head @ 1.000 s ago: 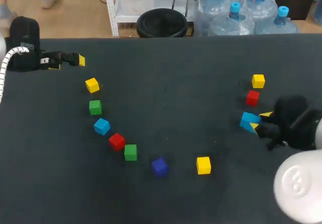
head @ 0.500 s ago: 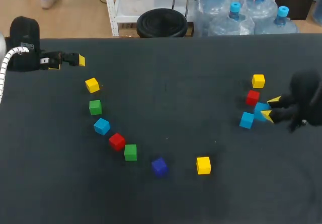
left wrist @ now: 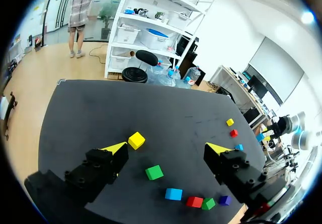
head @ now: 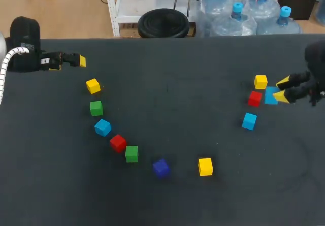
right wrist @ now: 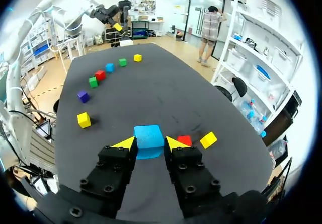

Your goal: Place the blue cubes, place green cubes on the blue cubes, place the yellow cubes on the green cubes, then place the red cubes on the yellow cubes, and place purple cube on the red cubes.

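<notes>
My right gripper (head: 281, 90) is shut on a blue cube (head: 270, 95) and holds it above the table, beside a red cube (head: 254, 98) and a yellow cube (head: 260, 82). In the right wrist view the blue cube (right wrist: 149, 136) sits between the yellow tips. A second blue cube (head: 249, 121) lies on the table nearer the front. At the left run a yellow cube (head: 93, 86), a green cube (head: 96, 107), a blue cube (head: 102, 127), a red cube (head: 118, 143), a green cube (head: 131, 153) and a purple cube (head: 161, 168). My left gripper (left wrist: 166, 147) hangs open and empty at the far left.
One more yellow cube (head: 205, 166) lies alone near the front middle. The black table (head: 172, 94) is bare across its centre. The table's right edge lies just beyond the right gripper.
My right gripper has carried one blue cube away from the other blue cube, toward the far right beside the red cube. The left arm has kept still.
</notes>
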Robot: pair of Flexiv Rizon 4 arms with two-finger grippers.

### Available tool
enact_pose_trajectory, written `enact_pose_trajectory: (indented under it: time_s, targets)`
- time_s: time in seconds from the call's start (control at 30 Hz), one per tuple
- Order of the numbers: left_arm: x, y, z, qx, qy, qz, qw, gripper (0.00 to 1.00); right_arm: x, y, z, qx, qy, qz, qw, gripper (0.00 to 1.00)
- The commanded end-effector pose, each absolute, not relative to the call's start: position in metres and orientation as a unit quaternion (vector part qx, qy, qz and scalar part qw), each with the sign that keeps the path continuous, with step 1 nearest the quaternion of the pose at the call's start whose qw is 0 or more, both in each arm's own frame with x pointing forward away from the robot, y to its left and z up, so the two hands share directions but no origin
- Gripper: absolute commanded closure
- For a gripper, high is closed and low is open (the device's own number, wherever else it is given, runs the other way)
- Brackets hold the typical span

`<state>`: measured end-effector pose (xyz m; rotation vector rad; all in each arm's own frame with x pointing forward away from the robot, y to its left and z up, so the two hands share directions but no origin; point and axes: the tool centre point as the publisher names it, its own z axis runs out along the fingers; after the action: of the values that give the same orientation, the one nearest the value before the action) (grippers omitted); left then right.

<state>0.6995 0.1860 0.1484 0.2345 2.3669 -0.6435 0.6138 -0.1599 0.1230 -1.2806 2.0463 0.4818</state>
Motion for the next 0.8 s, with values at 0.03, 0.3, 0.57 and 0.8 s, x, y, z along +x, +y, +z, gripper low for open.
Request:
enact_pose_trajectory:
  time_s: [0.03,0.3,0.57,0.8]
  targets:
    - [0.7,0.185,0.15,0.089,0.908,-0.244,0.33,0.0,0.629,-0.159,0.118,-0.537,0.737,0.309,0.269,1.0]
    - [0.7,0.185,0.15,0.089,0.908,-0.244,0.33,0.0,0.657,-0.144,0.117,-0.576,0.704,0.308,0.277,1.0]
    - [0.7,0.185,0.15,0.089,0.908,-0.244,0.33,0.0,0.682,-0.123,0.122,-0.61,0.662,0.323,0.291,1.0]
    - [0.7,0.185,0.15,0.089,0.908,-0.244,0.33,0.0,0.689,-0.094,0.115,-0.623,0.639,0.336,0.301,1.0]
